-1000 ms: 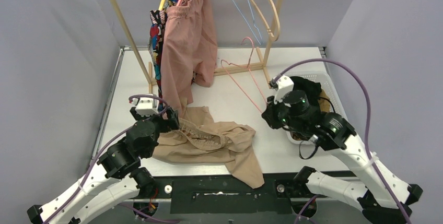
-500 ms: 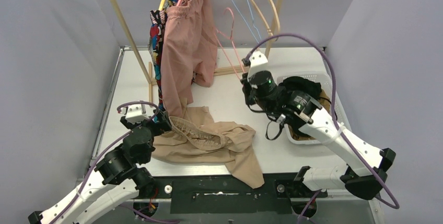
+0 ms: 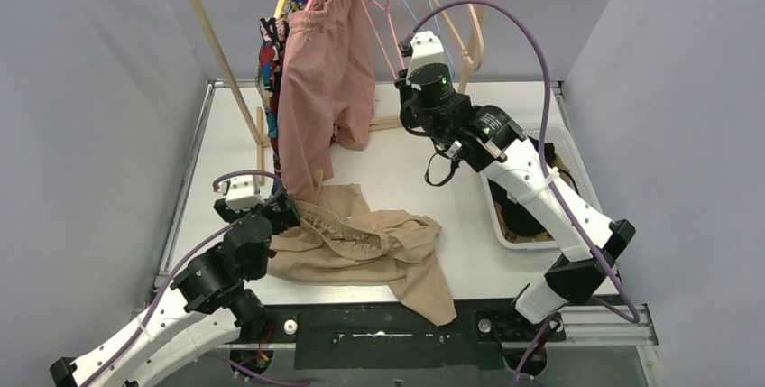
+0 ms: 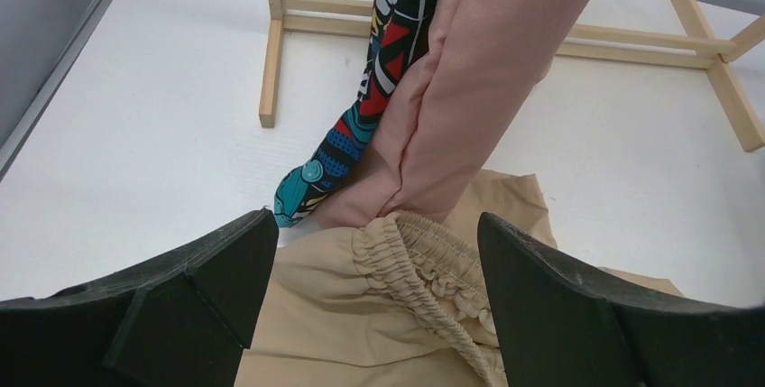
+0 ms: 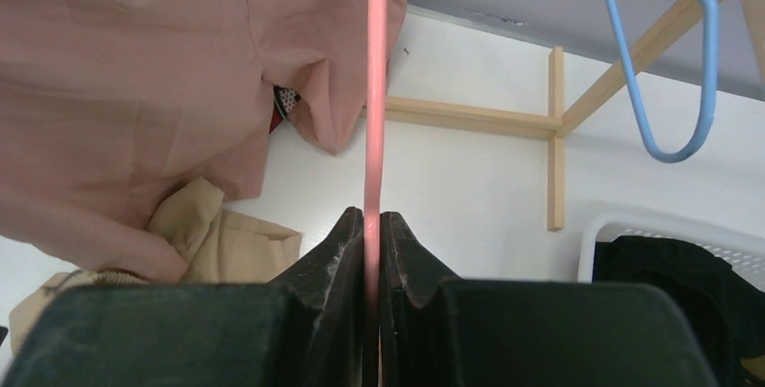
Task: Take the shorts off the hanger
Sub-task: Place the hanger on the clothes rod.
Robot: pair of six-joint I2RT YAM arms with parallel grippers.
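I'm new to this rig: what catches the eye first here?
Dusty pink shorts hang from the wooden rack at the back, a comic-print pair beside them. Beige shorts lie crumpled on the table before the open left gripper; the right gripper, up by the rack, is shut on a pink hanger.

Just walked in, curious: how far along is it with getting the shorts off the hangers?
Done: a beige pair lies loose on the table, a black pair sits in the white basket. In hand: the right hand grips a bare pink hanger; the left hand hovers open over the beige waistband. Left: the dusty pink pair and the comic-print pair hang on the rack.
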